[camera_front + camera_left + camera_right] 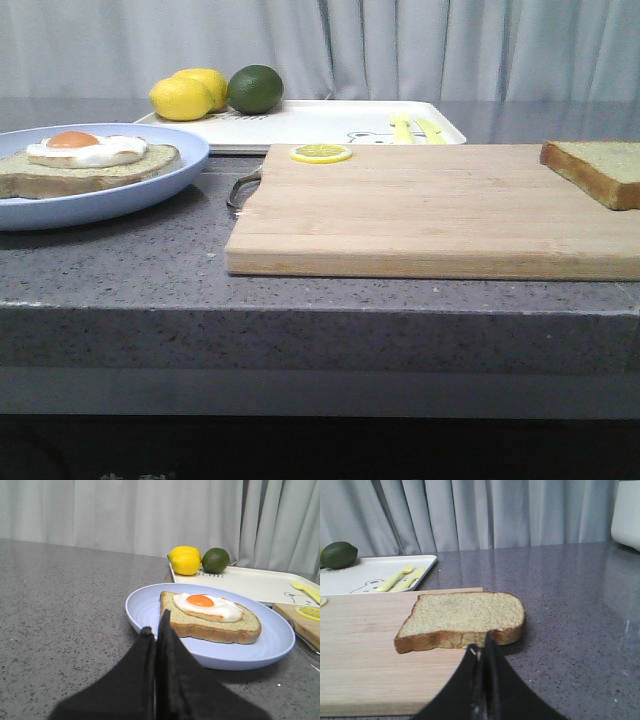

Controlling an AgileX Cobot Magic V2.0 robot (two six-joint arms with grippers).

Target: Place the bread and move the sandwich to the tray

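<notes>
Both grippers closed, held low.
Left gripper and right gripper each point toward 12 o'clock, fingers pressed together, holding nothing.

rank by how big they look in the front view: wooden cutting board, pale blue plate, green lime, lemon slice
1. Rectangular wooden cutting board, by far the largest.
2. Round pale blue plate, though its left side is cut off by the frame.
3. Dark green lime.
4. Thin yellow lemon slice, about as wide as the lime but much flatter.

Two lemons beside a lime; lemon slice (on cutting board).
</notes>
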